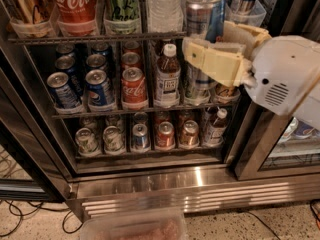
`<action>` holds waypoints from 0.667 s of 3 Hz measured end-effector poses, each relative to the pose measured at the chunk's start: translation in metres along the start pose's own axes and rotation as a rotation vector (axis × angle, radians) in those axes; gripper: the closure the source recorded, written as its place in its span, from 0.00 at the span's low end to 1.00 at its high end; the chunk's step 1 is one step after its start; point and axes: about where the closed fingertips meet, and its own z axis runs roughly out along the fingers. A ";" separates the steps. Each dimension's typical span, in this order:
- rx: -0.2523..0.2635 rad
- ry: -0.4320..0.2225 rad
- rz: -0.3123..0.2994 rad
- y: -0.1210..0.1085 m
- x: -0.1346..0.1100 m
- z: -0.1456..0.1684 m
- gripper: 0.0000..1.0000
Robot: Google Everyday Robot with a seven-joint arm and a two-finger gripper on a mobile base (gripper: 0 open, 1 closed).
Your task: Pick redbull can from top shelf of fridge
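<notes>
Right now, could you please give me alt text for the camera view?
The robot's gripper holds the redbull can at the top shelf of the fridge. Soda cans and bottles fill the lower racks.

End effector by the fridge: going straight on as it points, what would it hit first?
Likely the shelf or the drinks on it; the end effector already holds the redbull can, though depth is unclear.
</notes>
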 end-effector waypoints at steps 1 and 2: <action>-0.144 0.025 0.066 0.032 0.014 -0.014 1.00; -0.271 0.017 0.126 0.071 0.026 -0.017 1.00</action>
